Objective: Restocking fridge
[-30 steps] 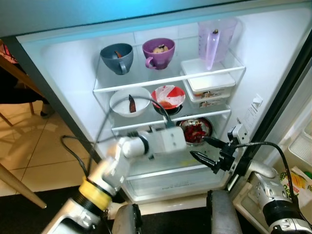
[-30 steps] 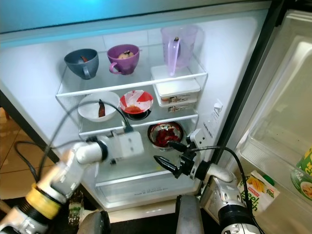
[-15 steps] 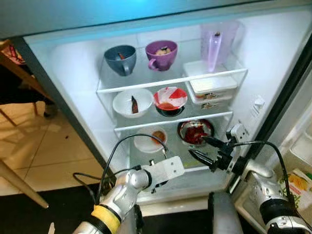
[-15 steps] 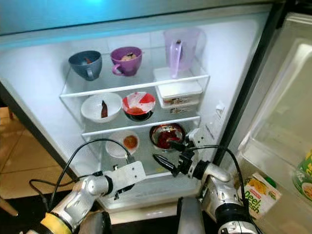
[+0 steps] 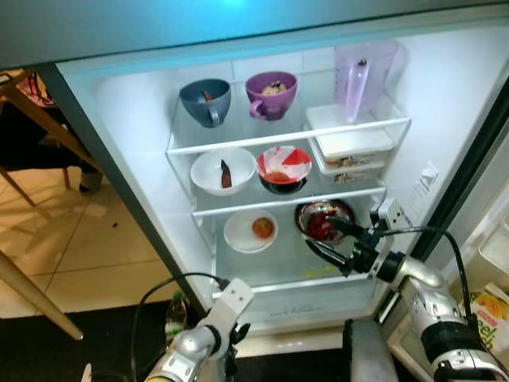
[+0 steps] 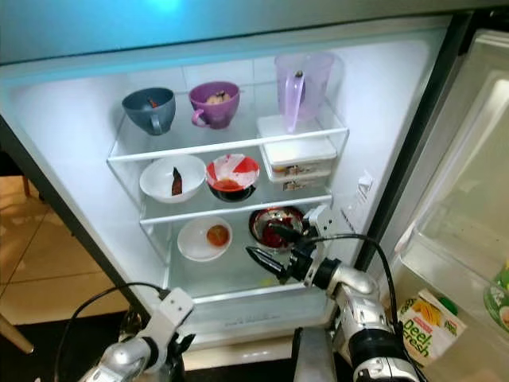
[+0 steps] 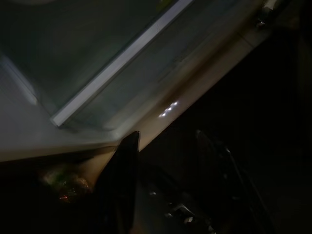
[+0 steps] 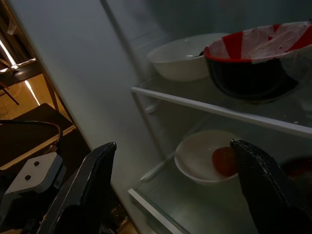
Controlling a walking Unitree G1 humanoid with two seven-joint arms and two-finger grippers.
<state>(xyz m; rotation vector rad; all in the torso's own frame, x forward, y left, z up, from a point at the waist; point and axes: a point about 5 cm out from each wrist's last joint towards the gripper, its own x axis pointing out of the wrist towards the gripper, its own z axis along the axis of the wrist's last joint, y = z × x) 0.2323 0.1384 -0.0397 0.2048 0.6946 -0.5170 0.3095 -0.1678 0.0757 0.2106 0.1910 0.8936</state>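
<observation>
Left end effector [image 5: 231, 330], fingers apart and empty, has dropped below the fridge after leaving the small white plate with orange food [image 5: 250, 231] shelved; right end effector [image 5: 334, 241] spread, waiting alongside.

Two cups are counted, one grey-blue [image 5: 204, 99] and one purple [image 5: 271, 93]. One lilac jug [image 5: 362, 75] is seen. Two stacked lidded containers [image 5: 350, 150] are counted. Four bowls are counted: two white [image 5: 222, 169] [image 5: 250, 231], one red-and-white [image 5: 284, 168], one metal [image 5: 322, 220].
</observation>
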